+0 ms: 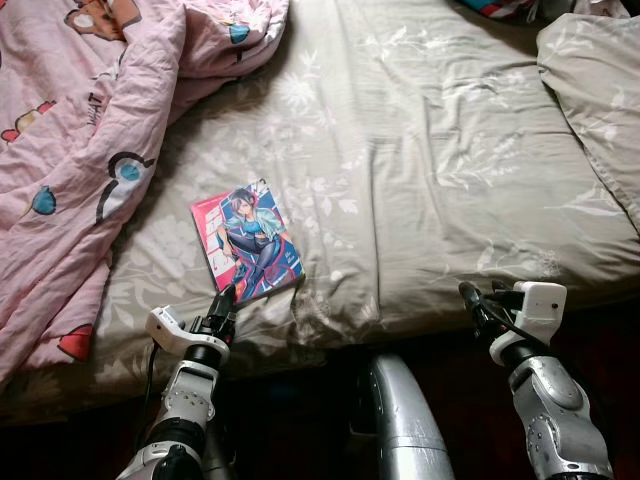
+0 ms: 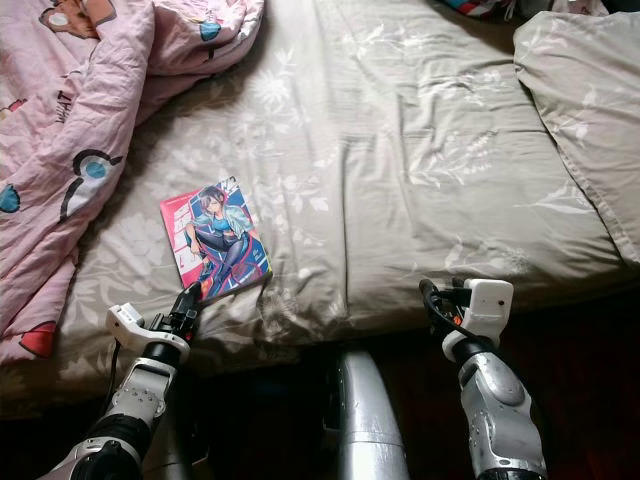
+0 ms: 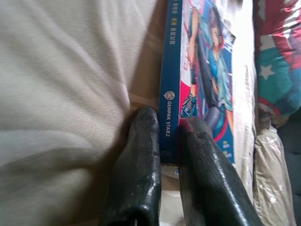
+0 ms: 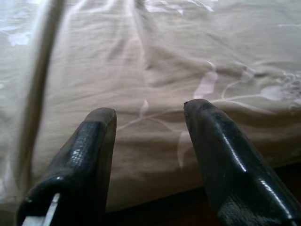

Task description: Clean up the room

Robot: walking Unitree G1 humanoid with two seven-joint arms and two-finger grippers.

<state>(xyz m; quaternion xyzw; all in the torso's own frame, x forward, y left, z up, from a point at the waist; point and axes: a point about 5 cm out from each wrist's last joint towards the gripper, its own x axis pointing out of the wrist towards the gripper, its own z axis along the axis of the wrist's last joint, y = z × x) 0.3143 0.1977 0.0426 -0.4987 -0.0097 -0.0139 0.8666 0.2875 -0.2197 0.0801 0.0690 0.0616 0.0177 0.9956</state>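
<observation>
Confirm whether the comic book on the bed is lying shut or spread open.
Shut. The glossy blue-spined comic book lies flat, cover up, on the beige floral bedsheet; the left claw straddles its spine edge.

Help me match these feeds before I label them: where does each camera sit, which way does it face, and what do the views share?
Left eye view: on the head, looking down at the bed; both silver arms show, left hand at the comic book.
Right eye view: same head, same scene, with the right hand at the mattress edge.
Left wrist view: along that hand's fingers, pinching the book's spine.
Right wrist view: along its parted fingers, facing the bedsheet.
Shared: the book appears in both eye views and the left wrist view.
</observation>
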